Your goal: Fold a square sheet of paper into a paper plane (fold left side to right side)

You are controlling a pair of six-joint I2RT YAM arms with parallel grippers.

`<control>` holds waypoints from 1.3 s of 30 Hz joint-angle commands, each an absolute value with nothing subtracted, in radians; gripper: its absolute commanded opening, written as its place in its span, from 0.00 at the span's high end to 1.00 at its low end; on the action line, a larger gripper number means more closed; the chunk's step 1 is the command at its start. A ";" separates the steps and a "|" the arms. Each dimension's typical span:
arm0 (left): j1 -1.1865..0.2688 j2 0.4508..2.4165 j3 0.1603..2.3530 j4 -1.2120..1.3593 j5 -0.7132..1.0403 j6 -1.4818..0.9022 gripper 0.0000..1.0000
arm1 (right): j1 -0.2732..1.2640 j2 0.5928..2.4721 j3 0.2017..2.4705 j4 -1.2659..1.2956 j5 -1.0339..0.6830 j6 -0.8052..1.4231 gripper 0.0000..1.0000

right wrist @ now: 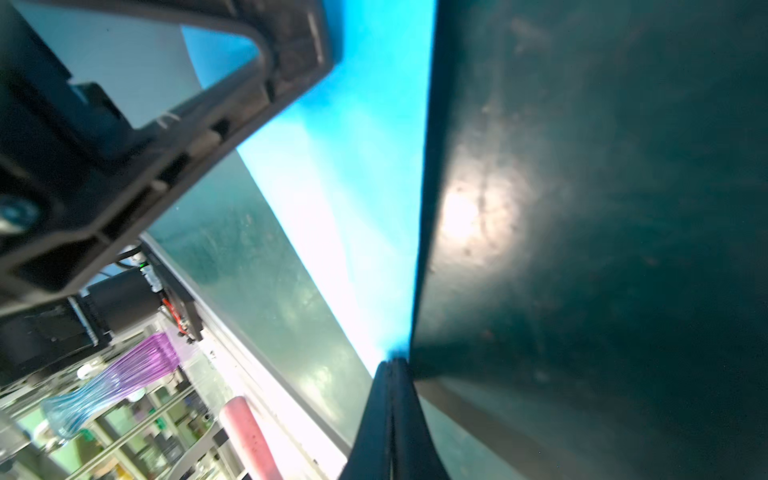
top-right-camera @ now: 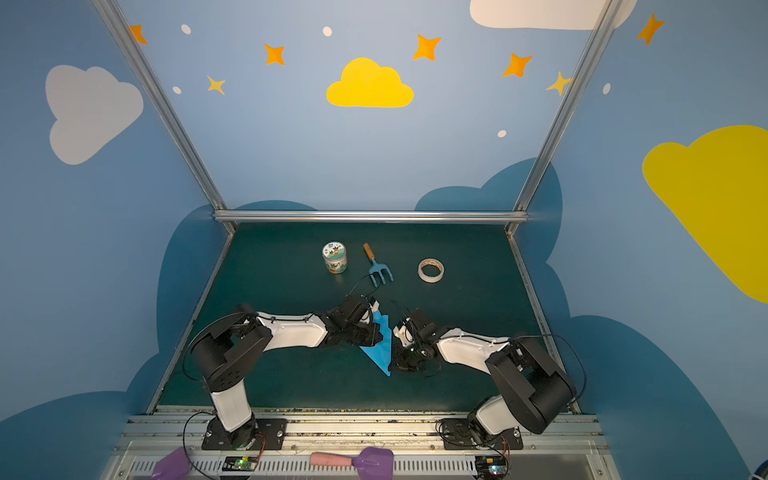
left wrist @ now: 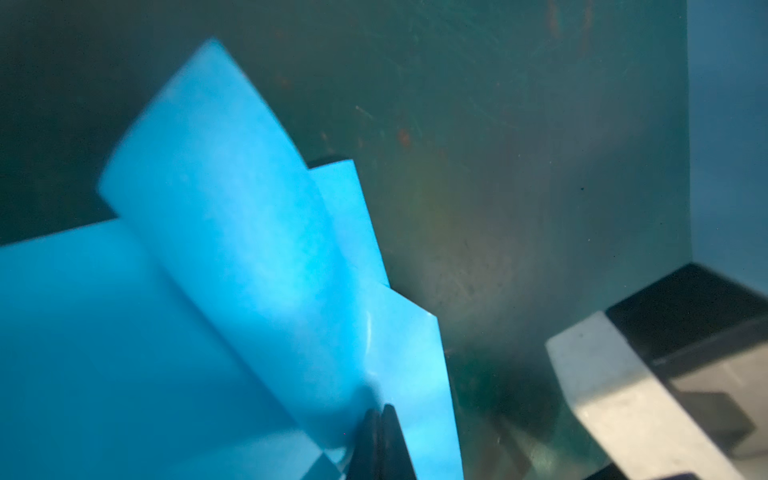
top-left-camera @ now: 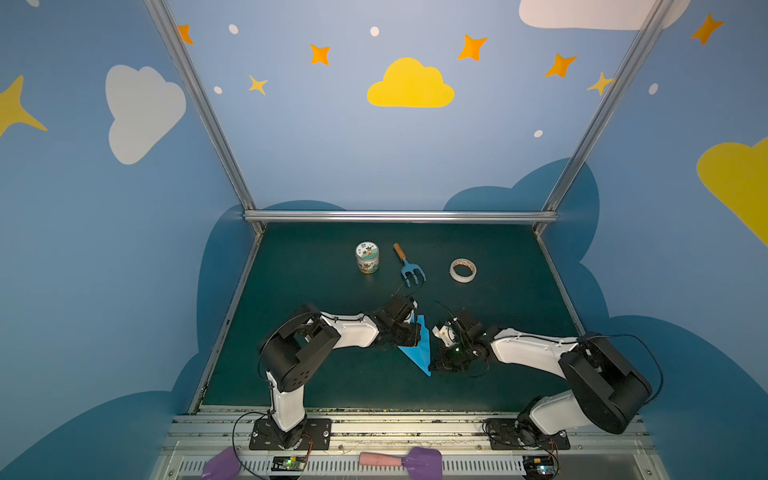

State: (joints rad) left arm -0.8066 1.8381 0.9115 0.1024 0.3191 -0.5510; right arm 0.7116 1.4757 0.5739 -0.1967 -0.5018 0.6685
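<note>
The square sheet of paper point(top-left-camera: 417, 353) point(top-right-camera: 381, 353) is bright sky-blue. It lies on the green mat, folded into a long triangle whose point faces the front edge. My left gripper point(top-left-camera: 415, 334) point(top-right-camera: 376, 332) sits over the paper's left side. In the left wrist view its fingers point(left wrist: 380, 419) are shut together with their tips on the paper point(left wrist: 124, 332), and a loose flap point(left wrist: 224, 208) curls up beside them. My right gripper point(top-left-camera: 434, 365) point(top-right-camera: 395, 365) is shut too. In the right wrist view its tips point(right wrist: 392, 365) touch the paper point(right wrist: 353, 187) at its narrow point.
At the back of the mat stand a small printed jar point(top-left-camera: 367, 257), a blue garden fork with a wooden handle point(top-left-camera: 411, 270) and a tape roll point(top-left-camera: 463, 270). A pink-handled purple scoop point(top-left-camera: 415, 460) lies on the front rail. Metal frame rails border the mat.
</note>
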 commanded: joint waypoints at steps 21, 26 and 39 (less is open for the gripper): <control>-0.872 1.794 0.884 0.003 0.297 -0.538 0.96 | 0.733 1.524 0.538 -0.257 -0.412 0.647 1.00; -0.844 1.814 0.880 0.002 0.284 -0.533 0.96 | 0.737 1.542 0.530 -0.259 -0.405 0.643 1.00; -0.753 1.885 0.896 -0.008 0.275 -0.523 0.96 | 0.749 1.564 0.527 -0.258 -0.399 0.638 1.00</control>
State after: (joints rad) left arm -0.7860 1.8271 0.9039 0.0647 0.3523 -0.5457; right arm 0.7189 1.4933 0.5705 -0.1864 -0.4934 0.6487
